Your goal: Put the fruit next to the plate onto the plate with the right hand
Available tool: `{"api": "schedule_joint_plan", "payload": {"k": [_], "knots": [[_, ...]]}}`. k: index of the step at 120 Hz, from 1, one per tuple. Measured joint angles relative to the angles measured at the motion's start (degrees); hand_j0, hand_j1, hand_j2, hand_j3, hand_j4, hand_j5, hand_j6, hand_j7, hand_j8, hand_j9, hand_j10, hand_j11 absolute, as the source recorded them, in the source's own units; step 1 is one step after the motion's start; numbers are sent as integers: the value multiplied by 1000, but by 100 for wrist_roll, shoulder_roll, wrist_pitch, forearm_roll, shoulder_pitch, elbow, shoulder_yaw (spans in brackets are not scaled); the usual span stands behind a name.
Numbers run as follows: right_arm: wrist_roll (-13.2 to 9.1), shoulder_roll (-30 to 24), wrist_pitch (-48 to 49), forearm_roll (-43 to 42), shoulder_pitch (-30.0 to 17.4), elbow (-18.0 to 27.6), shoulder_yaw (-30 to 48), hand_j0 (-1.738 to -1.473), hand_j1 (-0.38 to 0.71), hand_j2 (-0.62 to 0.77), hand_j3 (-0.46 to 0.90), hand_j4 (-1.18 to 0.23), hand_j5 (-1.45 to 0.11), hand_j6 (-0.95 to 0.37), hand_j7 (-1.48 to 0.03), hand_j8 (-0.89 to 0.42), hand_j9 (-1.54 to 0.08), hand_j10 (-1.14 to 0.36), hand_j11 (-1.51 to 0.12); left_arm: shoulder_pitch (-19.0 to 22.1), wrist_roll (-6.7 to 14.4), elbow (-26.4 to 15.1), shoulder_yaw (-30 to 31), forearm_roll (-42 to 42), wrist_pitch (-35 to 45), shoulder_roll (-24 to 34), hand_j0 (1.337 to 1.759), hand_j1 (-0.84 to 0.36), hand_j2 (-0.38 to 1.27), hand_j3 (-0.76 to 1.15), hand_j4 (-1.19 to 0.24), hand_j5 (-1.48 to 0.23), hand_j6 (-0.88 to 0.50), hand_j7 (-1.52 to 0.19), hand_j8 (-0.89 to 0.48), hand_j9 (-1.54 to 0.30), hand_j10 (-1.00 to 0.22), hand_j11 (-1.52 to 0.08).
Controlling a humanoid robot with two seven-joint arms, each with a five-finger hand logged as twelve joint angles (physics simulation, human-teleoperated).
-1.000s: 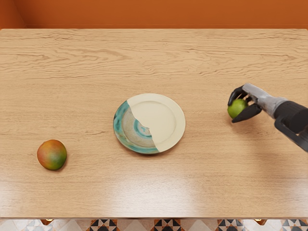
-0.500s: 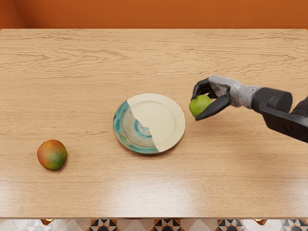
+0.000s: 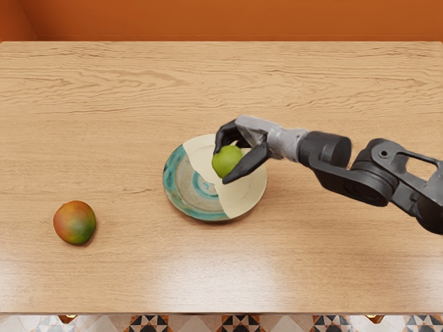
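Lower left of frame: a red-green fruit [image 3: 75, 222] sits on the table [image 3: 208, 76], well apart from everything, not my job. Centre: the plate [image 3: 181, 181], teal swirl on its left part, cream on the right. Over the cream part is the green fruit [image 3: 226, 160], clamped in my right hand [image 3: 242, 142], with fingers [image 3: 225, 133] curled over the top and thumb underneath, arm coming in from the right edge. Can't tell if the fruit touches the plate or hangs just above it.

Risks as I judge them:
- It's round and the plate looks shallow. If I let go w/ any height or sideways push, it prob. rolls over the rim and back onto the table.
- It sits toward the right half, not dead centre, so less margin on that side.
- The thumb is low, near the plate surface. Opening carelessly could nudge the plate or flick the fruit out.
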Motion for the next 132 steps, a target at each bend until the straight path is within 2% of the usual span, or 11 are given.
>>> {"api": "schedule_joint_plan", "payload": {"k": [42, 68, 81, 102, 117, 132], "knots": [[1, 793, -16, -1081, 126, -500, -260, -1641, 72, 12, 0, -837, -1146, -545, -1107, -369, -1108, -480, -1107, 0, 0, -2, 0, -1, 0, 0, 1658, 69, 46, 1, -234, -303, -234, -303, -234, -303, -234, -303], [5, 920, -26, -1272, 215, -631, -396, -1642, 71, 4, 0, -818, -1109, -550, -1078, -378, -1079, -475, -1080, 0, 0, 0, 0, 1, 0, 0, 1658, 69, 46, 1, -234, -303, -234, -303, -234, -303, -234, -303], [13, 928, -29, -1286, 222, -695, -404, -1644, 75, -3, 0, -757, -1020, -570, -996, -398, -997, -494, -1002, 0, 0, -1, -1, 0, 0, 0, 1658, 69, 46, 1, -234, -303, -234, -303, -234, -303, -234, -303], [27, 912, -48, -1257, 218, -798, -400, -1651, 133, 75, 0, -635, -833, -599, -826, -434, -823, -495, -824, 0, -1, -1, -2, 2, 0, 0, 1658, 69, 46, 0, -234, -303, -234, -303, -234, -303, -234, -303], [32, 907, -47, -1221, 217, -830, -403, -1654, 150, 24, 0, -550, -720, -531, -716, -428, -715, -472, -714, 0, -1, -2, -2, 0, 0, 0, 1658, 69, 46, 0, -234, -304, -234, -304, -234, -304, -234, -303], [34, 905, -46, -1188, 210, -866, -404, -1656, 113, -19, 0, -457, -599, -448, -596, -391, -596, -413, -595, 0, -1, -3, -2, 1, 0, 0, 1658, 69, 46, 0, -234, -304, -234, -304, -234, -304, -233, -304]]}}
